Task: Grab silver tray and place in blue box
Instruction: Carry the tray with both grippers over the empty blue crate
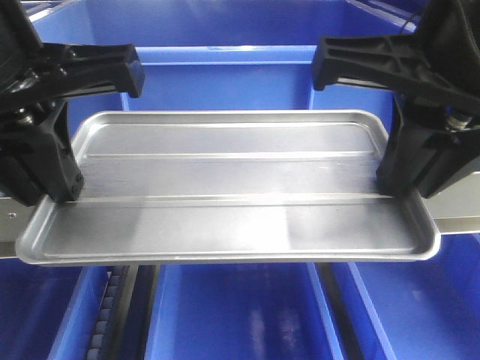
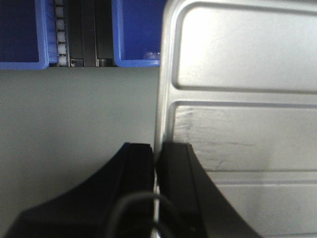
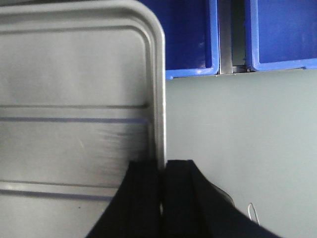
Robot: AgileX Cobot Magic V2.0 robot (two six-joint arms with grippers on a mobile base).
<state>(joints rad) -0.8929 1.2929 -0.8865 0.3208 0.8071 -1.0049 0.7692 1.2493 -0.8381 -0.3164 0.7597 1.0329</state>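
Observation:
The silver tray (image 1: 225, 180) hangs level in the air, lengthwise across the front view, with its two long ridges showing. My left gripper (image 1: 66, 187) is shut on the tray's left short rim; in the left wrist view the gripper (image 2: 156, 148) pinches the thin rim of the tray (image 2: 237, 99) between both fingers. My right gripper (image 1: 394, 180) is shut on the right short rim, and the right wrist view shows that gripper (image 3: 163, 164) clamped on the tray (image 3: 74, 99) edge. Beyond the tray rises the wall of the blue box (image 1: 225, 86), partly hidden by the tray.
Narrower blue bins (image 1: 240, 315) (image 1: 420, 300) lie below the tray's near edge, with a roller strip (image 1: 105, 315) between two of them. Both wrist views show a grey surface (image 2: 74, 114) (image 3: 237, 129) under the tray ends and blue bins (image 2: 136, 34) (image 3: 190, 39) ahead.

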